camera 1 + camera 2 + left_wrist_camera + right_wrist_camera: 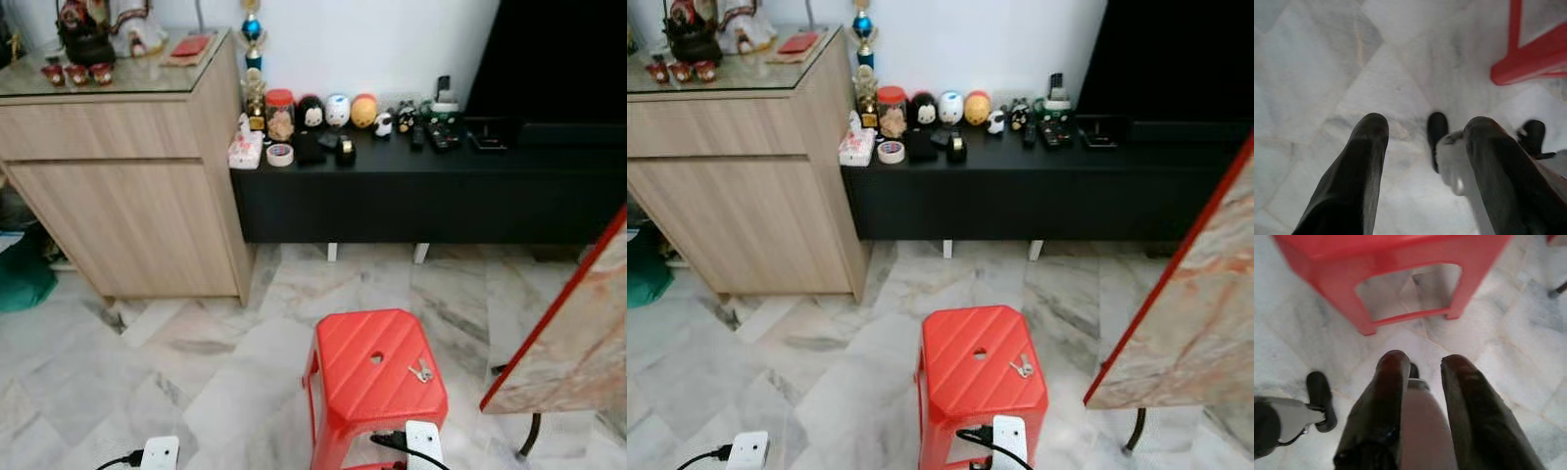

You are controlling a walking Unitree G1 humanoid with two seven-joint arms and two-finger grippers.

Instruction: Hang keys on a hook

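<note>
A small bunch of silver keys (420, 371) lies on the top of a red plastic stool (367, 377), near its right edge and beside the round hole in the middle. Both arms hang low in front of me, the left one to the left of the stool and the right one just before it. My left gripper (1425, 142) points down at the marble floor with its two black fingers apart and nothing between them; a foot of the stool (1530, 61) is off to one side. My right gripper (1422, 364) is also open and empty, aimed at the floor just before the stool's side (1400, 264).
A wooden cabinet (127, 186) stands at the back left, next to a low black bench (421, 201) carrying figurines, jars and remotes. A tilted marble slab with a red edge (573, 333) is close on the right. Marble floor (196, 362) surrounds the stool.
</note>
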